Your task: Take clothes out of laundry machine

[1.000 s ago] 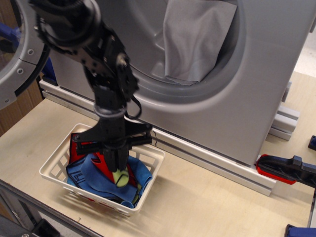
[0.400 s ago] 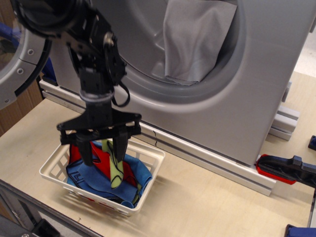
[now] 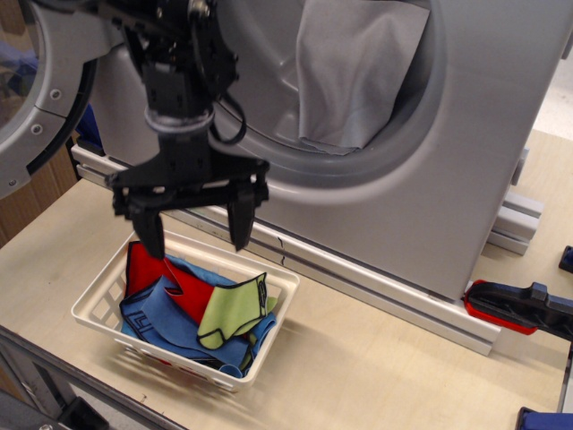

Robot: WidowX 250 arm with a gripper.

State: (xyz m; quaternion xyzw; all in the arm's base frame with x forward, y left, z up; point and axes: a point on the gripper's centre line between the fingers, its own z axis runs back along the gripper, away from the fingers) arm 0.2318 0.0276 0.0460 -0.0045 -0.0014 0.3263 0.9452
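Clothes fill the white basket (image 3: 97, 305) on my wooden table (image 3: 376, 367). The basket is hard plastic with long slots in its sides. On top lies a little lime-green cloth (image 3: 231, 311) with a dark edge, flat and a bit folded. Under it I see a soft blue cloth (image 3: 157, 318) with dark edging and a bright red cloth (image 3: 152, 269), all limp and crumpled together.

My gripper (image 3: 190, 233) hangs over the basket. It is black and shiny, and its two long fingers (image 3: 240, 219) point down, wide apart, with nothing between them. They do not touch the clothes.

Behind it stands the big grey laundry machine (image 3: 474, 143), smooth and boxy. Its drum hole is wide and round. A pale grey cloth (image 3: 354, 72) hangs inside the drum, draped down toward the lower rim in a loose square shape with soft folds. The round door (image 3: 31, 134) stands open on the left, with a clear window in a grey ring.

A red and black tool (image 3: 515, 307) lies on the table to the right.
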